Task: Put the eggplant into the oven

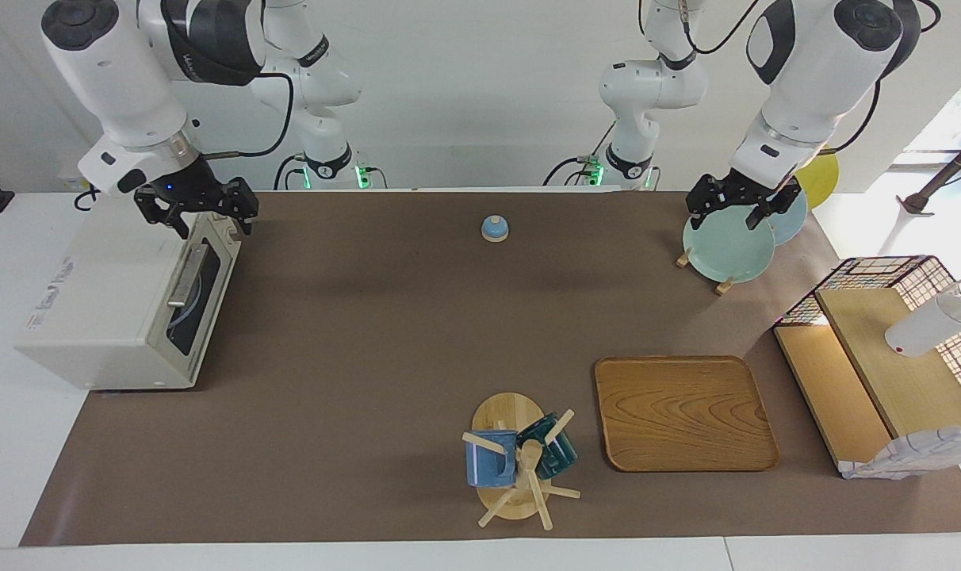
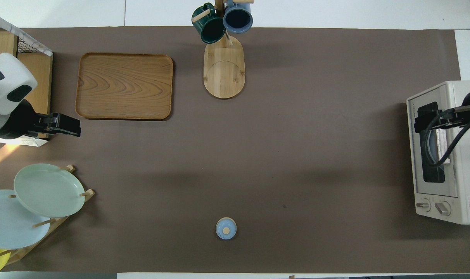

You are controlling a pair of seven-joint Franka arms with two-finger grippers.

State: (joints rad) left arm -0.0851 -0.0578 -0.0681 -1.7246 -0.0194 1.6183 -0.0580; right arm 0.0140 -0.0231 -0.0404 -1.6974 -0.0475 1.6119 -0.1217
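Both grippers apparently spread, empty — right gripper (image 1: 199,212) over oven (image 1: 108,317) edge, left gripper (image 1: 740,202) beside plates (image 1: 726,250).

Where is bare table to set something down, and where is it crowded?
The widest bare stretch lies between the oven and the mug tree, running up to the small blue bell. The wooden tray is bare too. It is crowded at the left arm's end: plate rack, then wire shelf.

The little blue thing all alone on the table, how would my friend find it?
Start at the brown table mat, on its edge nearest the robots. Midway between the two arms' bases sits a small round blue dome with a tan knob. Nothing stands near it, and it is the smallest thing there.
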